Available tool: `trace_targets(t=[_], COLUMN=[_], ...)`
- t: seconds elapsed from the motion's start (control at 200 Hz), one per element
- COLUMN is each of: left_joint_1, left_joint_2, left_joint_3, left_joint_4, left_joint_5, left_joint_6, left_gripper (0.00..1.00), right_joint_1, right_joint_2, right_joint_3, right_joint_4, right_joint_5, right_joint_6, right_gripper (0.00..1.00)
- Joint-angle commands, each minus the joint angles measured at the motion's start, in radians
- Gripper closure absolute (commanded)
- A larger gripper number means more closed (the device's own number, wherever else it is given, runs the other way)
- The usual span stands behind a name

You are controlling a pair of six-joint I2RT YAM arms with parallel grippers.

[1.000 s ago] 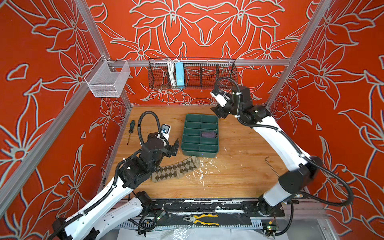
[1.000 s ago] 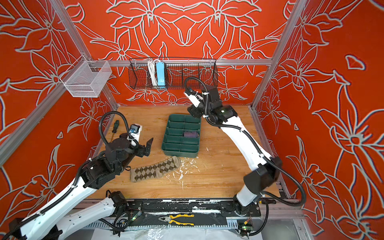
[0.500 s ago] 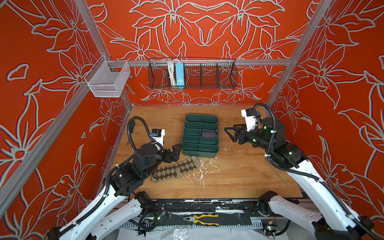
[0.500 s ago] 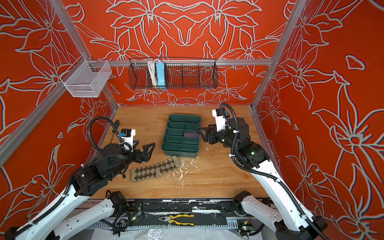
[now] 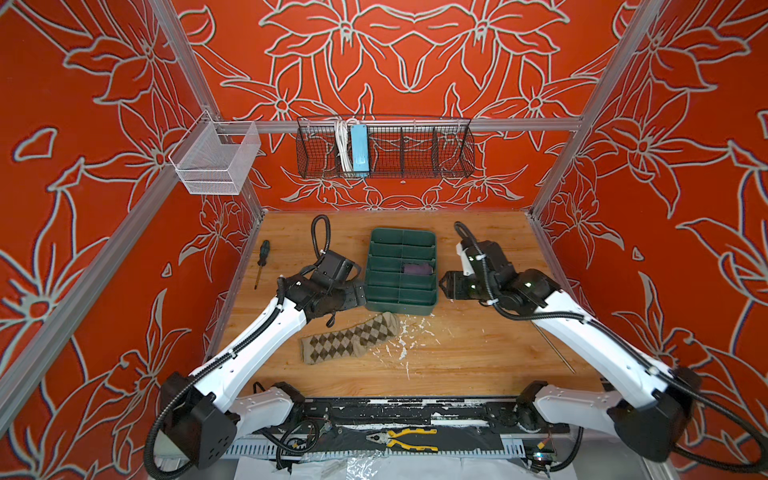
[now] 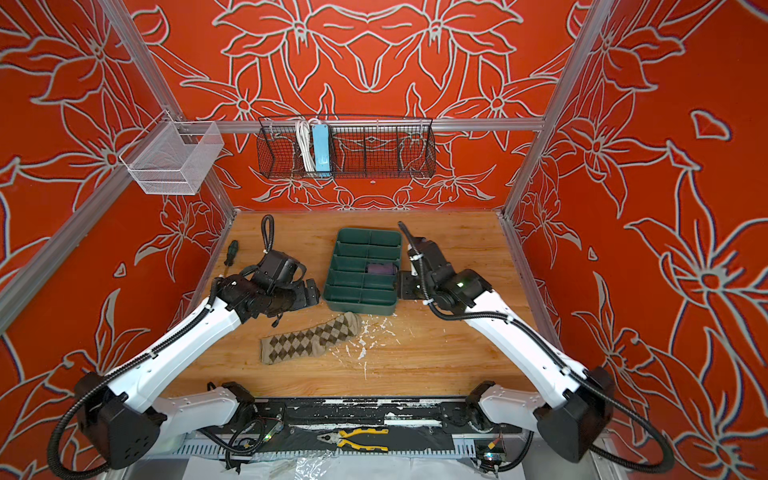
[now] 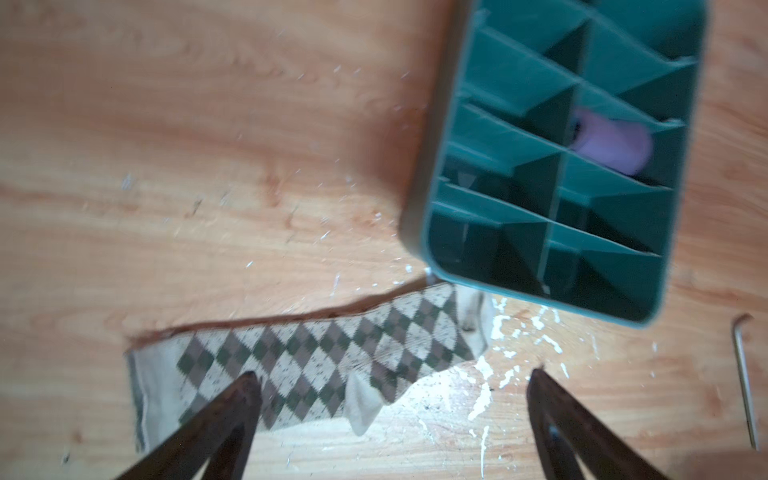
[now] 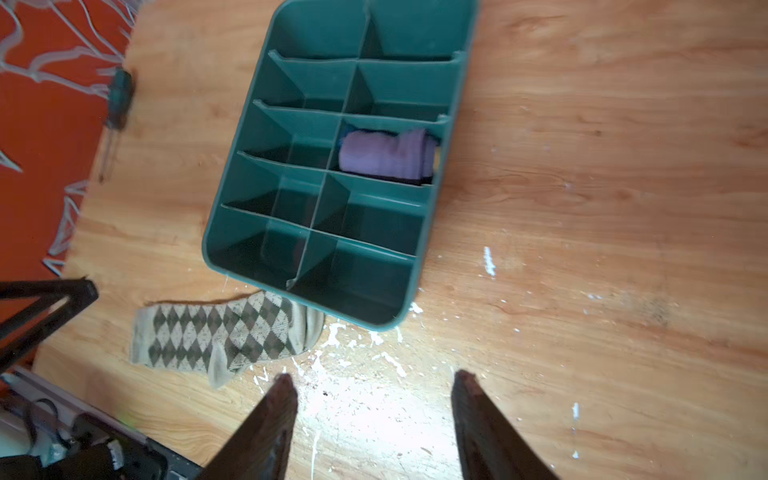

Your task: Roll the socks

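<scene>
argyle sock (image 5: 351, 343) lying against tray (image 5: 401, 308), purple sock (image 5: 417, 270) sitting inside, left gripper (image 7: 392, 374) and right gripper (image 8: 374, 376) flanking tray, both holding jaws spread, empty

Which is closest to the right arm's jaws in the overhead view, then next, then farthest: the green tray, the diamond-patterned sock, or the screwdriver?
1. green tray, right beside them.
2. diamond-patterned sock, lying flat just in front of the tray.
3. screwdriver, far over on the left.

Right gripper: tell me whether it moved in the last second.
Yes. The right gripper came from the wire basket on the back wall toward the front; it is now right of the green tray.
</scene>
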Motion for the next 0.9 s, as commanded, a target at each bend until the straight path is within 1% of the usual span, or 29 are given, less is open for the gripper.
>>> trace_targets(t=[0.0,0.13,0.195,0.285,0.365,0.43,0.525,0.636,0.711,0.891], left_joint_1=[0.02,0.042,0.053,0.056,0.056,0.056,0.056,0.057,0.057,0.059], left_joint_2=[0.009,0.004,0.001,-0.002,-0.006,-0.01,-0.013,-0.014,-0.013,0.026], left_joint_3=[0.014,-0.001,-0.004,-0.013,-0.03,-0.052,-0.079,-0.095,-0.101,-0.095], left_joint_4=[-0.076,-0.103,-0.117,-0.126,-0.125,-0.122,-0.124,-0.134,-0.135,-0.144], left_joint_5=[0.025,0.024,0.042,0.078,0.103,0.109,0.095,0.071,0.079,0.106], left_joint_6=[-0.057,-0.072,-0.078,-0.069,-0.058,-0.049,-0.04,-0.048,-0.058,-0.057], left_gripper=[0.03,0.03,0.03,0.03,0.03,0.03,0.03,0.03,0.03,0.03], right_joint_1=[0.051,0.114,0.13,0.148,0.158,0.16,0.162,0.161,0.161,0.159], right_joint_2=[0.092,0.233,0.301,0.403,0.491,0.558,0.642,0.713,0.761,0.852], right_joint_3=[0.111,0.191,0.237,0.306,0.382,0.445,0.528,0.57,0.604,0.687], right_joint_4=[-0.052,-0.076,-0.093,-0.107,-0.128,-0.148,-0.183,-0.174,-0.186,-0.256], right_joint_5=[0.15,0.254,0.251,0.201,0.168,0.147,0.137,0.12,0.133,0.213], right_joint_6=[0.129,0.256,0.304,0.352,0.369,0.37,0.378,0.384,0.384,0.407], right_gripper=[0.38,0.37,0.38,0.38,0.38,0.35,0.35,0.35,0.36,0.39])
